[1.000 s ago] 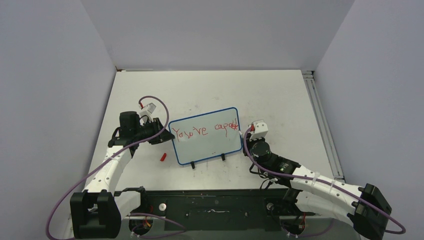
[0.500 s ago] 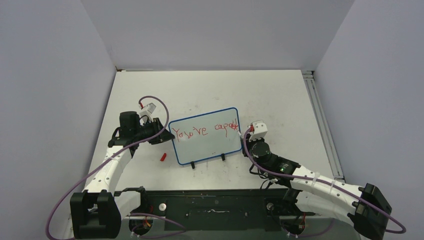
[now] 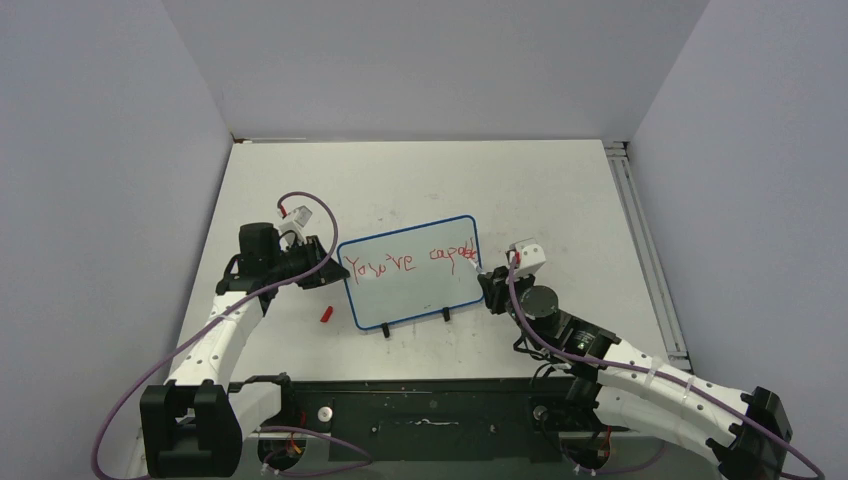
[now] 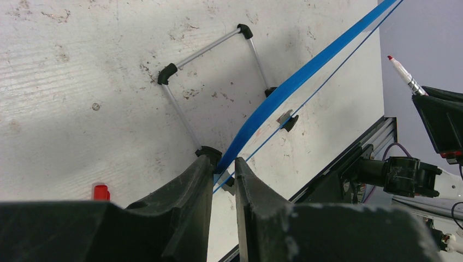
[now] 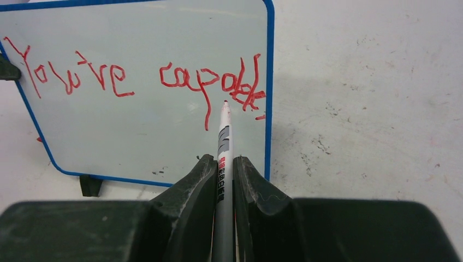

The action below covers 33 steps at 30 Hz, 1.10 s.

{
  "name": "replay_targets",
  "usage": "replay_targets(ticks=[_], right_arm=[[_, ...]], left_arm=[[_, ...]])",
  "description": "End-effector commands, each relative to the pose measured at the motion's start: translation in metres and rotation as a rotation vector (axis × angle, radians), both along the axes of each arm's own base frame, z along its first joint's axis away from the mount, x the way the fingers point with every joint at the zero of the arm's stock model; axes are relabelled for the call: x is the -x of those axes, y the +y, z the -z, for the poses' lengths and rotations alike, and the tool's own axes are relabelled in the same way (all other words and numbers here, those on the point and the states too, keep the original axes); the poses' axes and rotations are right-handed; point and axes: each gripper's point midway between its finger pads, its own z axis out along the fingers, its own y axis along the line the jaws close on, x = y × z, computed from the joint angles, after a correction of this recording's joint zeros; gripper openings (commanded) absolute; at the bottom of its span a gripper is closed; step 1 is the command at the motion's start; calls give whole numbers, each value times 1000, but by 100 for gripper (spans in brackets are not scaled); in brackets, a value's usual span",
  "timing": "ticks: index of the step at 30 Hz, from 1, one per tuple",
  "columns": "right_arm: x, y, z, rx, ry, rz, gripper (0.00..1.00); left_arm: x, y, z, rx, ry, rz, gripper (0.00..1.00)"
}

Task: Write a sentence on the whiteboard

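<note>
One red sentence (image 5: 136,82), left fingers (image 4: 188,204) pinching whiteboard (image 3: 415,295), marker (image 5: 223,147) seemingly just off it

The scuffed white rectangular bench (image 3: 420,180) shows grey scratches and dark specks across its top. Near its middle stands a small glossy whiteboard (image 3: 410,295) with a thin blue rounded frame. It is propped on two small black clip feet (image 3: 385,331) that touch the surface. Behind it, a silver wire stand with black corner joints (image 4: 207,49) also rests on the bench. A small red plastic cap (image 3: 326,314) lies just beside the board's lower left corner. A grey metal rail (image 3: 645,250) runs along the bench's right edge.
</note>
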Motion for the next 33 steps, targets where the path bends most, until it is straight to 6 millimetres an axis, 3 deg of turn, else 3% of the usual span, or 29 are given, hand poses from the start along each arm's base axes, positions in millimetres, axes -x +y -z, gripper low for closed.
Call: replay_targets(ticks=[1, 3, 10, 16, 22, 28, 33], right_arm=[[3, 18, -41, -69, -59, -60, 5], [7, 25, -46, -67, -71, -74, 5], [34, 80, -46, -82, -84, -187, 5], [57, 139, -19, -77, -55, -276, 5], [69, 187, -10, -96, -69, -351, 5], [67, 215, -6, -101, -84, -374, 5], [61, 225, 0, -85, -90, -360, 5]], left_arm=[[-8, -2, -22, 3, -76, 12, 19], [-8, -2, -22, 3, -74, 12, 19], [-8, -1, -21, -2, -74, 6, 19], [-8, -1, -20, -2, -68, 7, 19], [-8, -1, -21, 0, -68, 7, 19], [-7, -2, -22, 3, -71, 8, 19], [-7, -2, -23, 5, -75, 10, 19]])
